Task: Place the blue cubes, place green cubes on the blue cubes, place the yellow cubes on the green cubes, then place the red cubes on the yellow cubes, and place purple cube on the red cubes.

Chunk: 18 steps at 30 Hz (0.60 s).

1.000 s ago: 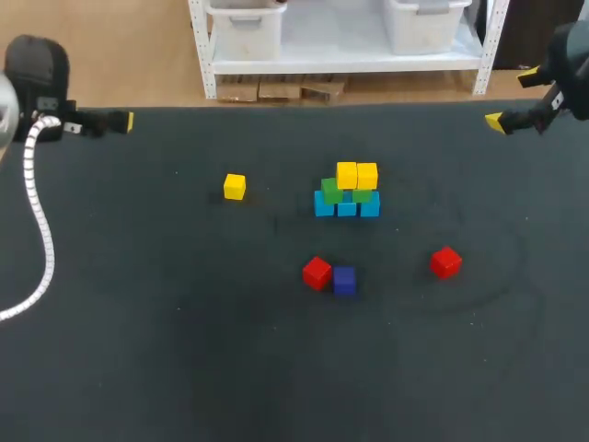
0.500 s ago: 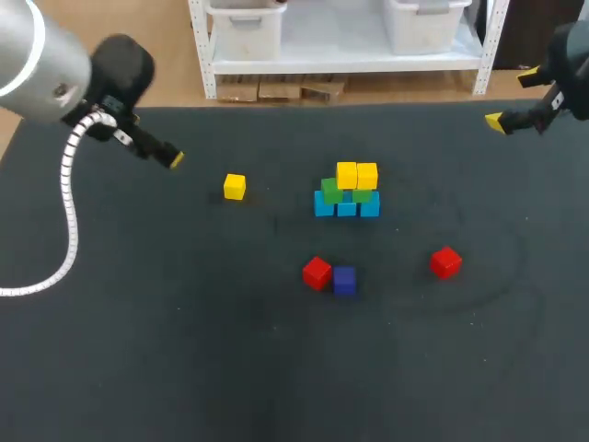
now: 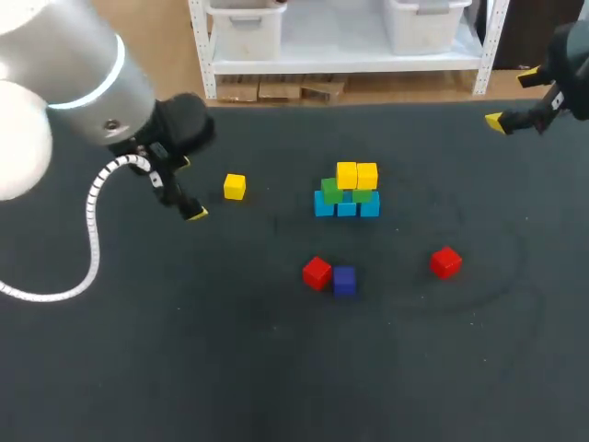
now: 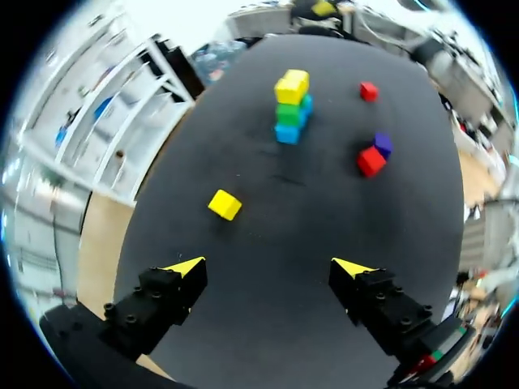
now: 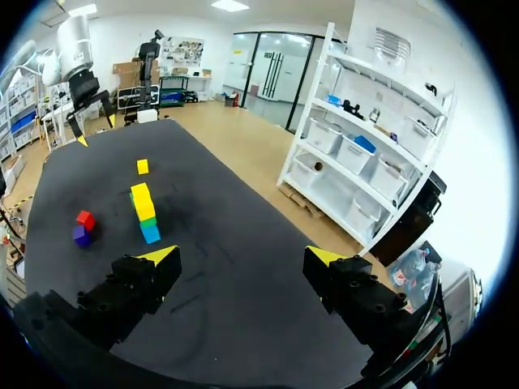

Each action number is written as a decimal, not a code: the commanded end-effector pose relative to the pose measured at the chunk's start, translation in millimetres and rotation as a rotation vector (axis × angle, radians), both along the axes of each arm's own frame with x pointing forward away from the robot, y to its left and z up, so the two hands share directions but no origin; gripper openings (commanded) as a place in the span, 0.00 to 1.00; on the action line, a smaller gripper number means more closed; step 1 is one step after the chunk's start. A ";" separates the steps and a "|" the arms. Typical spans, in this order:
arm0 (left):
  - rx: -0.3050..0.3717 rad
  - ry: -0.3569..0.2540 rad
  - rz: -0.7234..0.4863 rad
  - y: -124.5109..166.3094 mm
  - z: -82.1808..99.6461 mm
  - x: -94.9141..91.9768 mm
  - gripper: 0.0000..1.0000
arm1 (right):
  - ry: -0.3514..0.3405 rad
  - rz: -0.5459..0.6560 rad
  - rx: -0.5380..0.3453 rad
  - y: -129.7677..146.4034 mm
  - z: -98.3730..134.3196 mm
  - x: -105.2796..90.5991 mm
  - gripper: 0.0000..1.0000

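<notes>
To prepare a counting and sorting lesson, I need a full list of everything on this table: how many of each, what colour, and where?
blue cubes: three, blue, in a row at the bottom of the stack near the table's middle
green cubes: two, green, on the blue cubes
stacked yellow cubes: two, yellow, side by side on the green cubes
loose yellow cube: one, yellow, alone on the stack's left-arm side
red cubes: two, red, nearer than the stack; one touches the purple cube, one sits apart toward the right arm
purple cube: one, purple, against a red cube
table: one, black
left gripper: open, above the table near the loose yellow cube
right gripper: open, at the table's far right edge
</notes>
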<state>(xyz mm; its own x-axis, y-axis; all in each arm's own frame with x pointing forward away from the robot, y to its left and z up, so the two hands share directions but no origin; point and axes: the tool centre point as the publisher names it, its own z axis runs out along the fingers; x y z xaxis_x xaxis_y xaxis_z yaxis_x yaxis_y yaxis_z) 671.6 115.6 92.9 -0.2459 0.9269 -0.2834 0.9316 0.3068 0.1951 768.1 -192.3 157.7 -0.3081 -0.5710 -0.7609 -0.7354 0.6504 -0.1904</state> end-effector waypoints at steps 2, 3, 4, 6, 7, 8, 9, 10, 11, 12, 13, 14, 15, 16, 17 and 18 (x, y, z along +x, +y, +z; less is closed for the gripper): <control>0.303 0.149 -0.678 -12.6 -14.2 23.4 1.00 | 0.000 -0.002 -0.001 0.1 0.5 -0.9 1.00; 0.316 0.151 -0.683 -14.5 -16.9 27.4 1.00 | 0.000 -0.002 -0.001 0.1 0.5 -0.9 1.00; 0.325 0.156 -0.693 -16.0 -19.3 31.0 1.00 | 0.000 -0.002 -0.001 0.1 0.5 -0.9 1.00; 0.347 0.164 -0.719 -18.8 -24.3 37.4 1.00 | 0.000 -0.002 -0.001 0.1 0.5 -0.9 1.00; 0.359 0.166 -0.742 -19.6 -27.1 40.1 1.00 | 0.000 -0.002 -0.001 0.1 0.5 -0.9 1.00; 0.379 0.163 -0.770 -20.1 -30.5 42.9 1.00 | 0.000 -0.002 -0.001 0.1 0.5 -0.9 1.00; 0.400 0.161 -0.798 -20.0 -34.0 45.8 1.00 | 0.000 -0.002 -0.001 0.1 0.5 -0.9 1.00; 0.404 0.186 -0.812 -20.5 -36.2 48.5 1.00 | 0.000 -0.002 -0.001 0.1 0.5 -0.9 1.00; 0.401 0.208 -0.823 -21.8 -36.8 50.3 1.00 | 0.000 -0.002 -0.001 0.1 0.5 -0.9 1.00; 0.412 0.231 -0.838 -23.0 -37.5 52.4 1.00 | 0.000 -0.002 -0.001 0.1 0.5 -0.9 1.00; 0.423 0.232 -0.865 -23.5 -38.3 54.6 1.00 | 0.000 -0.002 -0.001 0.1 0.5 -0.9 1.00; 0.431 0.243 -0.873 -24.1 -39.2 57.1 1.00 | 0.000 -0.002 -0.001 0.1 0.5 -0.9 1.00; 0.429 0.246 -0.872 -25.6 -40.0 60.2 1.00 | 0.000 -0.002 -0.001 0.1 0.5 -0.9 1.00; 0.429 0.252 -0.865 -27.8 -40.9 64.2 1.00 | 0.000 -0.002 -0.001 0.1 0.5 -0.9 1.00; 0.420 0.256 -0.862 -29.6 -41.3 67.4 1.00 | 0.000 -0.002 -0.001 0.1 0.5 -0.9 1.00; 0.403 0.264 -0.848 -31.4 -41.8 71.5 1.00 | 0.000 -0.002 -0.001 0.1 0.5 -0.9 1.00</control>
<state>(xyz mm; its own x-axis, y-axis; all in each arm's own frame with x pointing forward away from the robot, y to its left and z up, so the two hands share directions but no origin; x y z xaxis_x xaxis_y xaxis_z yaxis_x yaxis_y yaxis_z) 726.6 94.9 53.2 0.2865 0.9576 -0.0313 0.9429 -0.2759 0.1867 768.1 -192.3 157.7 -0.3081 -0.5710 -0.7609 -0.7354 0.6504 -0.1903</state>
